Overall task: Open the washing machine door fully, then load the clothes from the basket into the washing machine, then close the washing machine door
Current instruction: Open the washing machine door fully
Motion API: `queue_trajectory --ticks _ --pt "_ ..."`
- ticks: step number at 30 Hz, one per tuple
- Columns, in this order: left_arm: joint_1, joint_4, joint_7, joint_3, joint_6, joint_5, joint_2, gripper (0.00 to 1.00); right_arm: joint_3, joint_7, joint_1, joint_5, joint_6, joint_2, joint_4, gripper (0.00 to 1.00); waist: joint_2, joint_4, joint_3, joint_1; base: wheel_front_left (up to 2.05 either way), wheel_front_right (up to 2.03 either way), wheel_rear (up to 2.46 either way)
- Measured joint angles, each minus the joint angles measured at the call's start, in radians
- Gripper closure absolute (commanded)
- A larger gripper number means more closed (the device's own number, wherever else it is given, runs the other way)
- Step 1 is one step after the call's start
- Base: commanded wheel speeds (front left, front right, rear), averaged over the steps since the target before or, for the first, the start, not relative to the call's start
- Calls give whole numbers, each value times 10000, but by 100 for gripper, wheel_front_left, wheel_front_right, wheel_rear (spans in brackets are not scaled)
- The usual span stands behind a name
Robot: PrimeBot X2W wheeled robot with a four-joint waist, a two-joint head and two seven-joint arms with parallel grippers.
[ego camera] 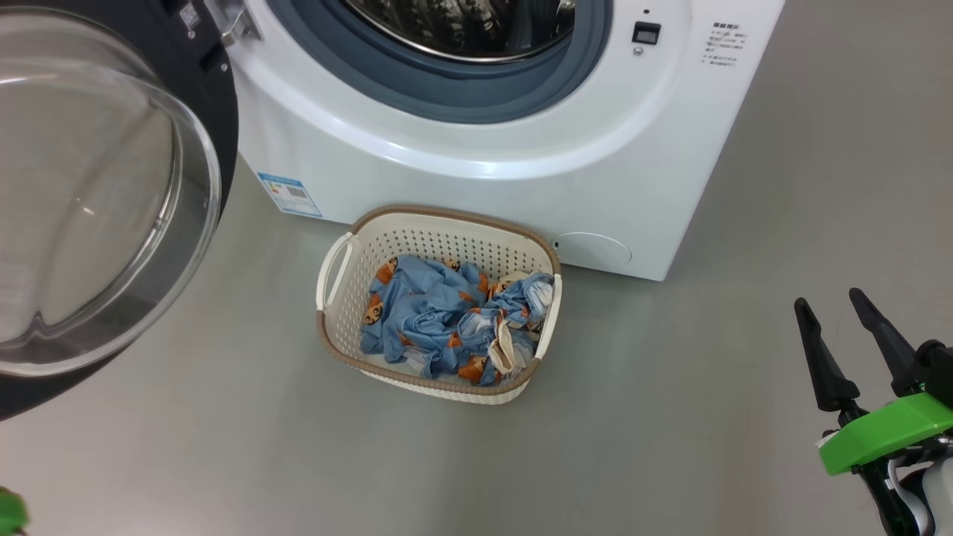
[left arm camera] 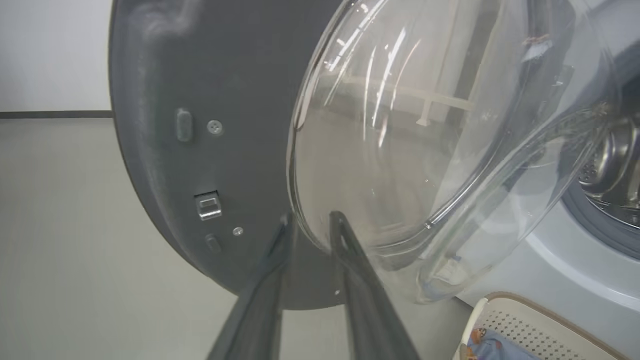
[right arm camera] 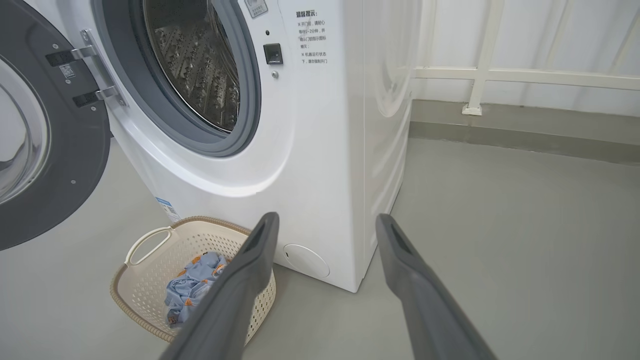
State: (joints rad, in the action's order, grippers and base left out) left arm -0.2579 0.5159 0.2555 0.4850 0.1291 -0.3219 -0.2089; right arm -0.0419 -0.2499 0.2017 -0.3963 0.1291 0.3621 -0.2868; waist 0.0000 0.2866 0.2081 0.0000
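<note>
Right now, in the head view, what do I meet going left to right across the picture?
washing machine door, swung open → basket holding the clothes → right end effector, open. The washing machine spans the back behind several of these, so it is left out.

Right tool (ego camera: 828, 298): two long black fingers (ego camera: 823, 365), matte, pointed at the tip and widening to a thick base. Below them is a bright green collar (ego camera: 886, 432), chunky plastic, beside a black mount (ego camera: 934, 368). White cabling (ego camera: 907, 491) sits under the collar, and a pale forearm shell (ego camera: 942, 499) is at the frame edge. In the right wrist view the right tool (right arm camera: 326, 217) has dark grey fingers, flat-sided, with a long shallow recess near each tip. Left tool (left arm camera: 310, 216): same dark grey tapered fingers, blurred, recess visible on one. Green scrap (ego camera: 9, 512) in the head view's lower-left corner, too little to identify.
</note>
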Motion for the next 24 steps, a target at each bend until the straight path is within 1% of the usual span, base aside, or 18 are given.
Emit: queue_trajectory --ticks 1,5,9,14,20,24 --pt "151 -144 0 -121 0 -31 82 0 6 0 -2 0 0 -19 -2 0 0 -17 -38 0 0 0 0" --pt "648 -792 0 -669 0 -54 464 0 52 0 -12 0 0 -121 -12 0 0 -152 -156 0 0 0 0" --pt "1038 -1561 0 -1352 0 6 660 0 161 0 -58 0 0 -199 -10 0 0 -377 -252 0 0 0 0" --pt "1411 -2171 0 -2525 0 10 652 0 240 0 -241 0 0 -322 -12 0 0 -757 -356 0 0 0 0" --pt "1520 -2575 -2 -3459 0 -98 556 0 301 0 -246 0 0 -483 -4 0 0 -1313 -428 0 0 0 0" --pt "1524 -2761 -2 -3893 0 -98 445 0 353 0 -282 0 0 -545 -8 0 0 -1713 -459 0 0 0 0"
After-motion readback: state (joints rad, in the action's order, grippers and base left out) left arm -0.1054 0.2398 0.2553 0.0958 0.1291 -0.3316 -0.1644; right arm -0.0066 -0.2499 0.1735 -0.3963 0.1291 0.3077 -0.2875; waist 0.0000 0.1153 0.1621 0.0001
